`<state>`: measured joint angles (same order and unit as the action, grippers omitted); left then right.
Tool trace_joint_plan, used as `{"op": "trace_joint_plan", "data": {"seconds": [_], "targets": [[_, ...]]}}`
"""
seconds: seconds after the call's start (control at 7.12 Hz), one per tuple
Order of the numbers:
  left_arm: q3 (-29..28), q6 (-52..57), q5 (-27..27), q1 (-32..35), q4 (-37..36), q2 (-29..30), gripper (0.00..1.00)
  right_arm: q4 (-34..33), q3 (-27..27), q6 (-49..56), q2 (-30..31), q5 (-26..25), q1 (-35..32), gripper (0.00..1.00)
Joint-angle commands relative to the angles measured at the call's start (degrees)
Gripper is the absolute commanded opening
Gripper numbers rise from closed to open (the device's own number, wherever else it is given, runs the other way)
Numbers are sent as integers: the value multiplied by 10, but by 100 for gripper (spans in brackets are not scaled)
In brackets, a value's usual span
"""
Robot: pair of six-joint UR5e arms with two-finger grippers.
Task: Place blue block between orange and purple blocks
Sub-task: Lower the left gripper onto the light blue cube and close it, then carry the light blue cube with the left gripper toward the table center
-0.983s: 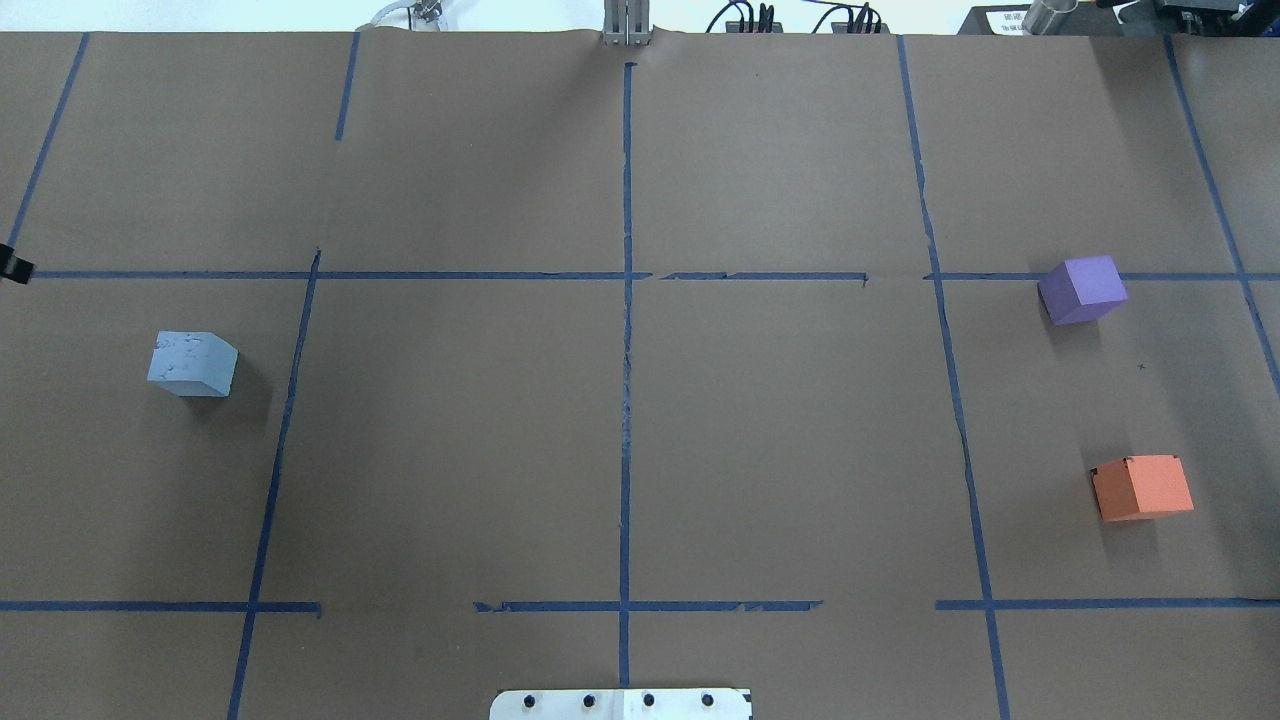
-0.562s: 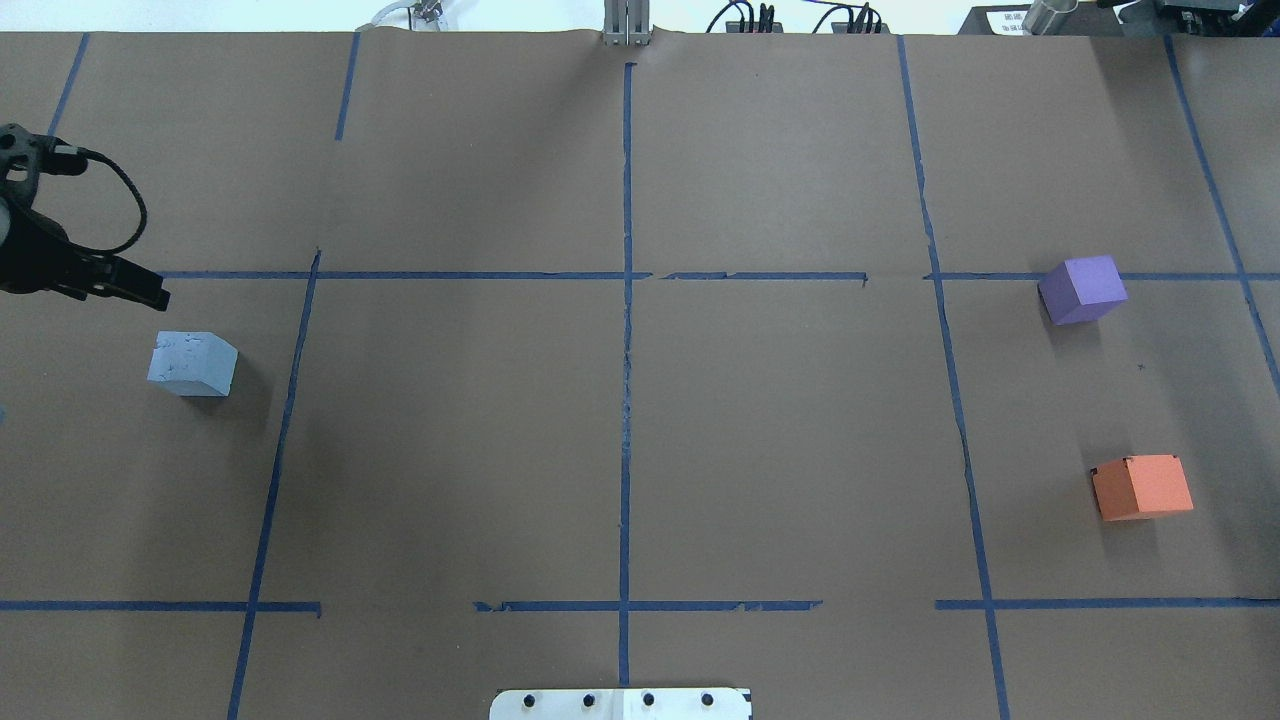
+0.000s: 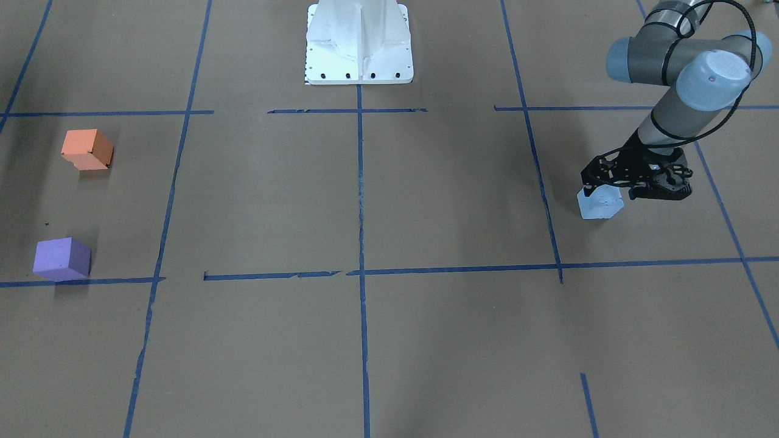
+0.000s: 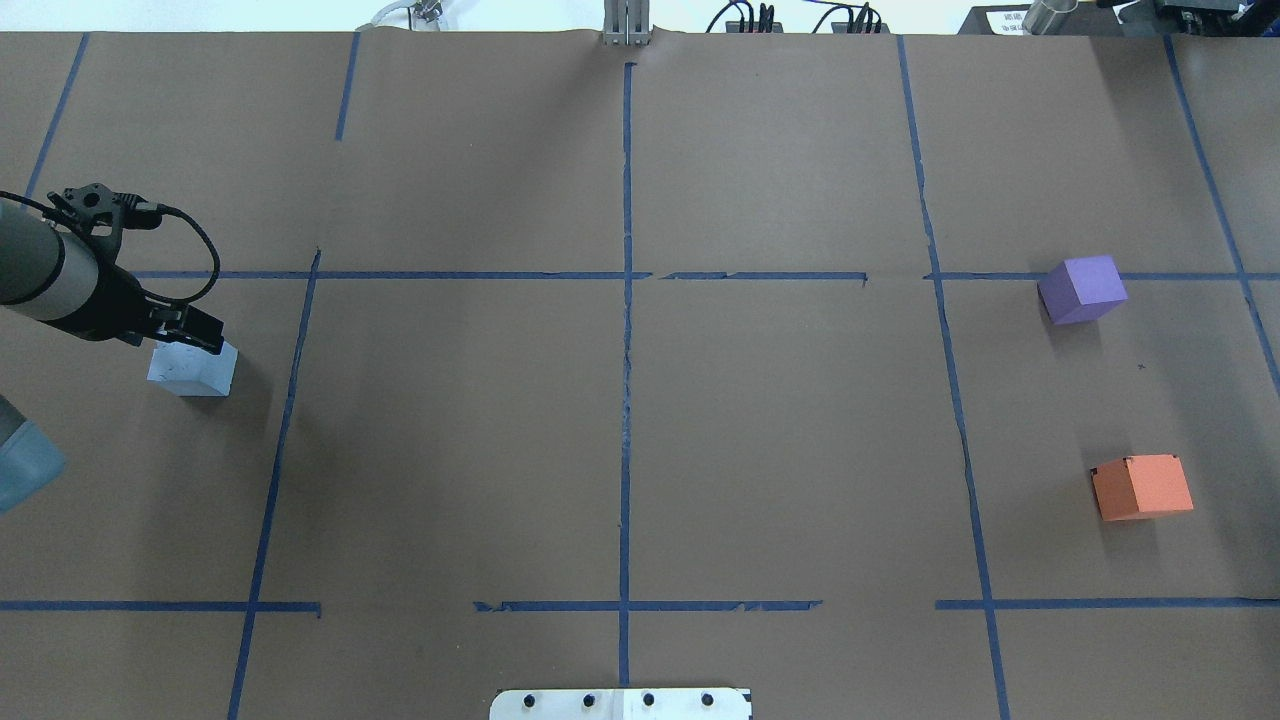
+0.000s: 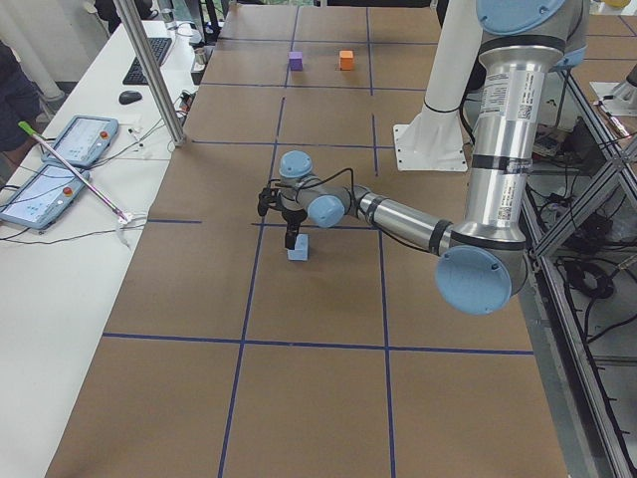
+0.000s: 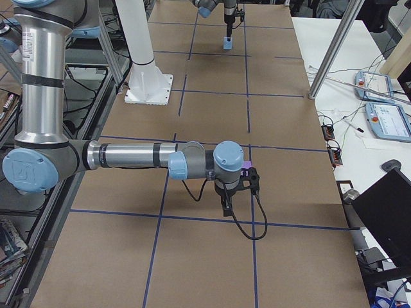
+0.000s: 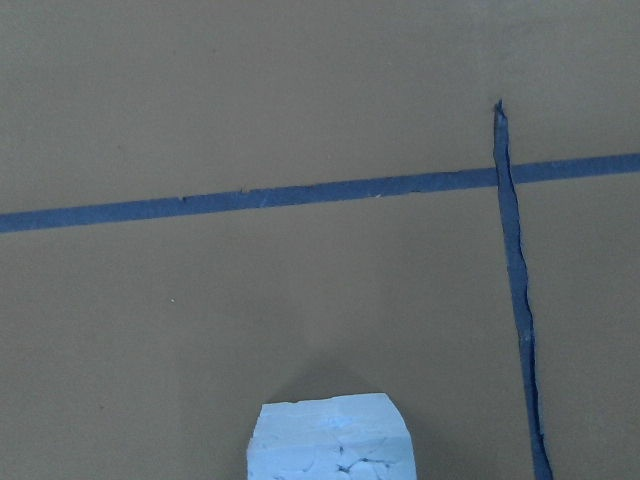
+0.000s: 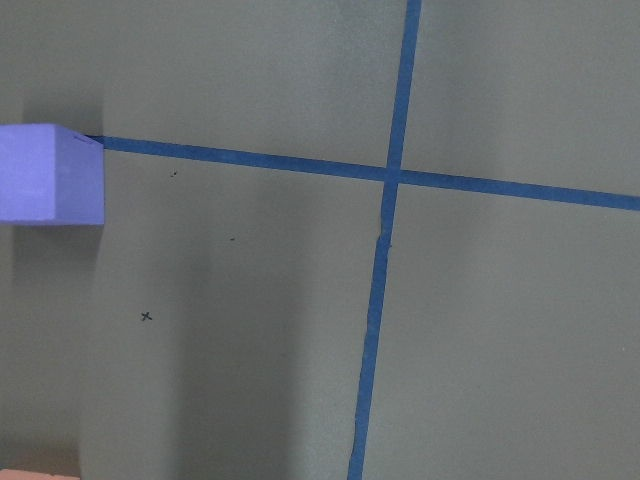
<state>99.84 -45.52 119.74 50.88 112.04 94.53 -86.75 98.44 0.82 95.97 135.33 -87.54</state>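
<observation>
The pale blue block (image 4: 195, 372) sits on the brown paper at the left; it also shows in the front view (image 3: 599, 204) and at the bottom of the left wrist view (image 7: 332, 440). My left gripper (image 4: 190, 332) hangs just above its far edge, pointing down, and looks open and empty (image 3: 599, 185). The purple block (image 4: 1082, 289) and the orange block (image 4: 1142, 487) stand far right, a gap between them. My right gripper (image 6: 227, 206) shows only in the exterior right view, near the purple block (image 8: 50, 175); I cannot tell its state.
Blue tape lines (image 4: 626, 330) divide the brown paper into cells. The white robot base (image 3: 359, 42) stands at the table's near middle edge. A metal post (image 5: 149, 70) and tablets (image 5: 70, 139) stand on the side table beyond the far edge.
My left arm has come in from the left edge, and its gripper has moved right and toward the robot, ending over the blue block. The blocks have not moved.
</observation>
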Motion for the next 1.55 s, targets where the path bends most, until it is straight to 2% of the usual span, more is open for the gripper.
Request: {"op": "trace_joint_plan", "data": {"seconds": [0.0, 0.42, 0.56, 0.7, 0.84, 1.12, 1.4], "targets": [[-13, 0, -3, -9, 0, 0, 100, 0, 0, 1, 0, -1, 0, 100], [-47, -1, -3, -20, 0, 19, 100, 0, -3, 1, 1, -1, 0, 100], [-46, -2, -2, -20, 1, 19, 96, 0, -3, 1, 1, -1, 0, 100], [-42, 0, -1, -19, 0, 19, 43, 0, -3, 1, 1, 0, 0, 100], [-36, 2, -1, -18, -1, 17, 27, 0, -3, 1, 1, 0, 0, 100], [21, -6, 1, -14, -39, 21, 27, 0, -2, 1, 1, 0, 0, 100], [102, -58, -4, -19, -199, 105, 28, 1, -1, 0, 1, 0, 0, 100]]}}
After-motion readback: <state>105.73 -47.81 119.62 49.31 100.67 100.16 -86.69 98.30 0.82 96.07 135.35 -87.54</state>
